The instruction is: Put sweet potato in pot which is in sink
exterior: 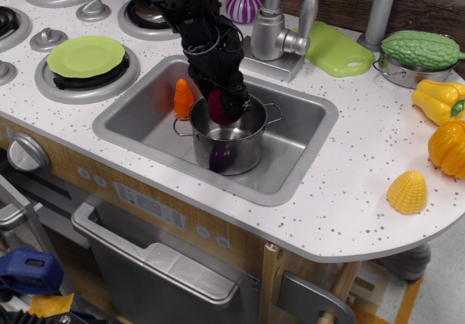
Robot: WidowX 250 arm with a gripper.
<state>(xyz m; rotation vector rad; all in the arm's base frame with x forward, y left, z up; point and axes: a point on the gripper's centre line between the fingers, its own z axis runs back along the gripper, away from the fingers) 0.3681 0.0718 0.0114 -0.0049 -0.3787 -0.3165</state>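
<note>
Speckled bench (341, 193), sink (290, 168): my fingers (227, 104) apparently grip the sweet potato (220, 107) over the pot (227, 139)'s far rim; release remains.

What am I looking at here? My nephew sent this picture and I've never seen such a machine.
It is one picture, taken from above and in front of a toy kitchen. The black jointed thing is a robot arm; its hand grips a dark red toy sweet potato at the rim of a small steel pot, which stands in the sink. An orange carrot also stands in the sink. On the counter lie yellow toy vegetables; a green plate sits on the stove.
</note>
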